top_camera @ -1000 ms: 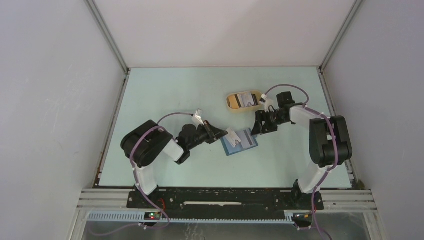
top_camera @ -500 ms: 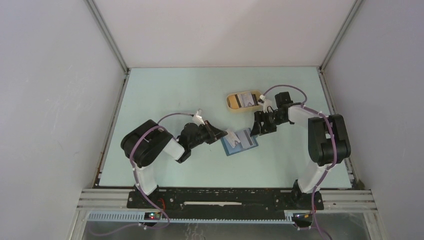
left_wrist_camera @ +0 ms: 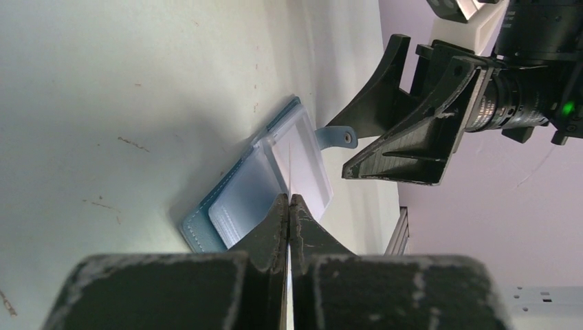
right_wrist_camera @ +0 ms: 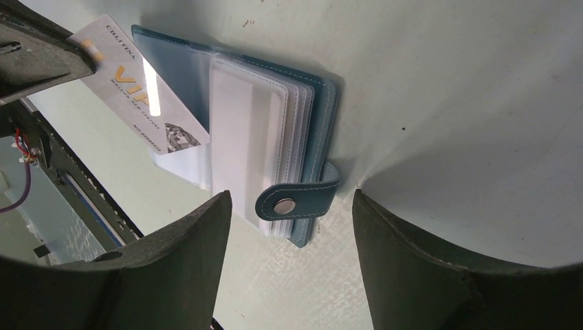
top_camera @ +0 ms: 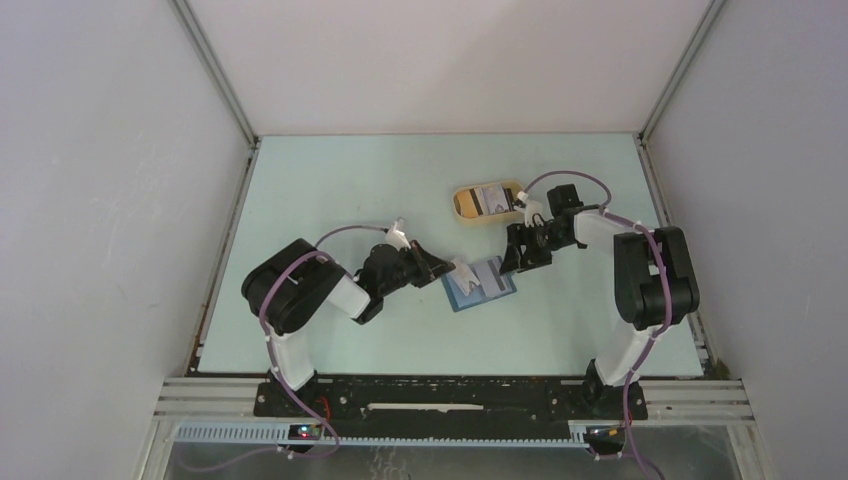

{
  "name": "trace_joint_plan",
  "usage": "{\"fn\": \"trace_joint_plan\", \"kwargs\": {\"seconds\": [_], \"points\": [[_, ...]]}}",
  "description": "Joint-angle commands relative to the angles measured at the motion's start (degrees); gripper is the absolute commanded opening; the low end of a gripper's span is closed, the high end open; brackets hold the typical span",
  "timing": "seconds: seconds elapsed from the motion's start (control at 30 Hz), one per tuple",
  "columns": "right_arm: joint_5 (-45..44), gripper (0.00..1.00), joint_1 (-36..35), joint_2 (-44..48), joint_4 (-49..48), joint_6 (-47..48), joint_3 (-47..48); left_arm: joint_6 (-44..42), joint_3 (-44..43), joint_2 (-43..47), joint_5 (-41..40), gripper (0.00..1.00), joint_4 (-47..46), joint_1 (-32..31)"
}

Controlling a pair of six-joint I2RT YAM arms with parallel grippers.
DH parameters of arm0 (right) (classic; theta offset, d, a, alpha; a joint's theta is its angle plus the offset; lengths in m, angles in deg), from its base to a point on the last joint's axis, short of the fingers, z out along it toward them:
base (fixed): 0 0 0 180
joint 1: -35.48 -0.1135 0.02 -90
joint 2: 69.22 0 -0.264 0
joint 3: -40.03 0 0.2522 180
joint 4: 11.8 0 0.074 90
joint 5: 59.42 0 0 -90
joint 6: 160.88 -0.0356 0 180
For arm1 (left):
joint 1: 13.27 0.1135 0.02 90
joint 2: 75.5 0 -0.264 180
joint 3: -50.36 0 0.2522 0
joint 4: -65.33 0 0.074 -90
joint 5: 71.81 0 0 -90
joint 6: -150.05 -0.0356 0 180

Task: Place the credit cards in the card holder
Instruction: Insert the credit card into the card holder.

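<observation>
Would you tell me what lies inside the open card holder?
I see clear sleeves, with a white card in the left gripper at their edge; any cards deeper are covered.

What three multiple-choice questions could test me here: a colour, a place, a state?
1. What colour is the small folding snap-tab wallet? A. red; B. teal-blue; C. black.
2. Where is the tan oval tray? A. farther back than the wallet; B. nearer than it; C. on it.
3. The left gripper is: A. open, empty; B. shut on the tray; C. shut on a white plastic card.
Answers: B, its cover is teal-blue; A, the top view puts it beyond the wallet; C, it pinches the card.
</observation>
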Motion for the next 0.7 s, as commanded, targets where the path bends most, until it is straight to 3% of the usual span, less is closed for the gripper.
{"fn": "trace_joint_plan", "kwargs": {"seconds": [0.0, 0.23, 0.67], "points": [[-0.4, 0.73, -0.5, -0.6, 0.7, 0.3, 2.1, 0.6, 0.2, 0.2, -0.3, 0.0, -4.8, 0.2], [-0.6, 0.73, -0.4, -0.5, 0.7, 0.3, 2.1, 2.1, 0.5, -0.4, 0.9, 0.0, -7.7, 0.4], [-0.8, 0.73, -0.4, -0.3, 0.7, 0.1, 2.2, 1.5, -1.3, -1.2, 0.5, 0.0, -2.0, 0.5]]}}
